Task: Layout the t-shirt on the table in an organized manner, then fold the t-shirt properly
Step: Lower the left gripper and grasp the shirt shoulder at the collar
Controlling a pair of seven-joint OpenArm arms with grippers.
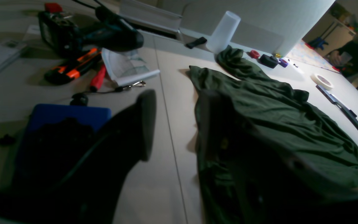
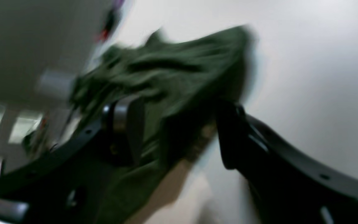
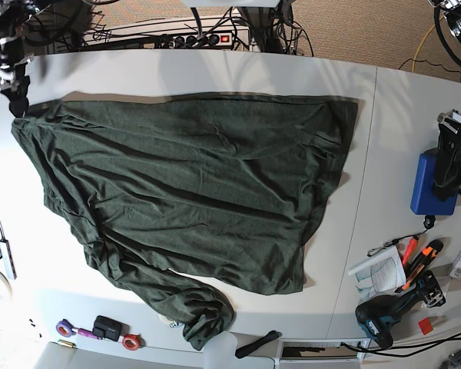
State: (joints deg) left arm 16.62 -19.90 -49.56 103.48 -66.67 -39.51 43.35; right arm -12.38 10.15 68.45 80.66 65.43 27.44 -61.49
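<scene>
Black fingers [image 2: 129, 124] of the right gripper [image 2: 179, 133] stand spread in the right wrist view, with blurred green cloth of the t-shirt [image 3: 184, 184] lying between them but pinched by neither. In the base view that gripper sits at the upper left, at the shirt's corner. The left gripper [image 3: 449, 165] is at the right edge of the frame, over a blue pouch [image 3: 424, 184]; its fingers [image 1: 146, 124] are parted, holding nothing. Across the middle of the white table [image 3: 399, 100] the t-shirt lies spread and wrinkled, one sleeve bunched at the lower centre. Tools [image 3: 407, 284] lie at the lower right.
</scene>
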